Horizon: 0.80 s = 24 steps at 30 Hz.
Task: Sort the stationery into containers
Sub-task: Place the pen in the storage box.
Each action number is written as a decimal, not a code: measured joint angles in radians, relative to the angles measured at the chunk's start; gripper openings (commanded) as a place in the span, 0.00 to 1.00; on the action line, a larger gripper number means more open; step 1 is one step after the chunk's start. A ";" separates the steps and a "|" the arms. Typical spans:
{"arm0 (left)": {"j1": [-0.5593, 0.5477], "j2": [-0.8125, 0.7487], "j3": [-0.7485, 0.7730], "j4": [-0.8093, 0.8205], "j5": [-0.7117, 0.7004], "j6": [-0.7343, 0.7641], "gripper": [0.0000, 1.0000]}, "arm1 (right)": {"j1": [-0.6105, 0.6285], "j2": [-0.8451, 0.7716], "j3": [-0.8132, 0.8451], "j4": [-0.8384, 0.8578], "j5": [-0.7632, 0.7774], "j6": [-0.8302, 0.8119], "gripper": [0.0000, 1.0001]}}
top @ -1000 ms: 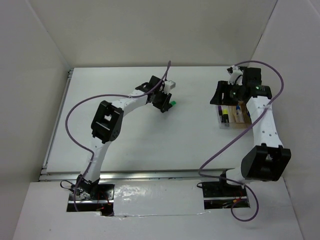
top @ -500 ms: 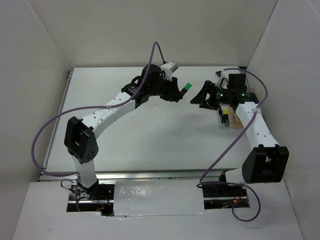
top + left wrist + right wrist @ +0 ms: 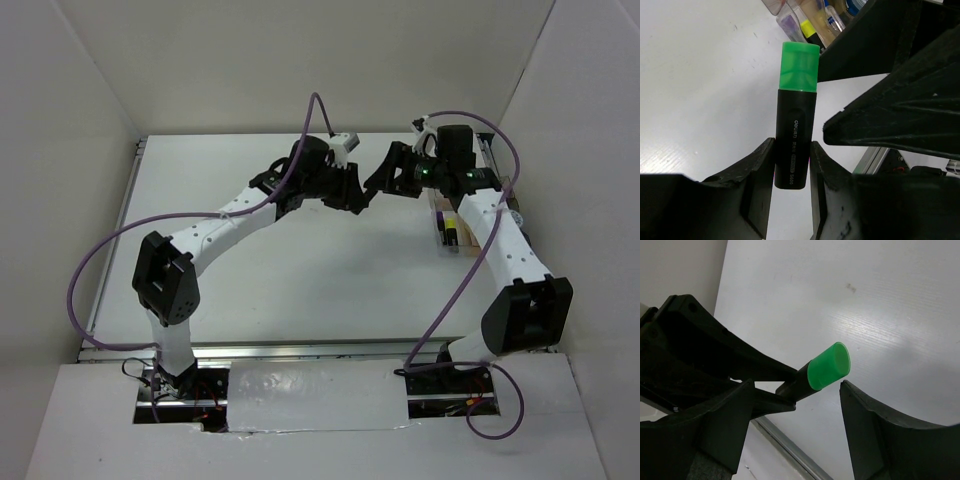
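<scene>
Green-capped black highlighter [image 3: 796,140] is clamped by its barrel in my left gripper [image 3: 791,152], held above the table at upper centre of the overhead view. Its long axis points cap-first at the right gripper [image 3: 795,386], whose jaws stand wide apart, one on either side of the cap and seemingly not touching it. The right arm is nearer the clear container [image 3: 441,250], right of centre overhead, so I judge a handover comes next.

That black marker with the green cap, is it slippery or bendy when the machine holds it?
The black highlighter with the green cap looks rigid: it sticks straight out of the left gripper without sagging. Its smooth plastic may slip, held only near its tail. Being a slim plastic pen, it is probably light.
</scene>
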 measured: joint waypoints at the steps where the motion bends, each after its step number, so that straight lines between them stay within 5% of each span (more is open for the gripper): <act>1: 0.000 0.000 0.000 0.000 0.000 -0.008 0.00 | 0.005 0.000 -0.001 0.001 0.013 0.001 0.75; 20: 0.048 0.002 -0.053 0.128 0.079 -0.198 0.00 | 0.034 0.066 -0.014 0.047 0.036 0.101 0.47; 24: 0.046 0.008 -0.066 0.158 0.091 -0.217 0.00 | 0.035 0.082 -0.014 0.059 0.028 0.111 0.33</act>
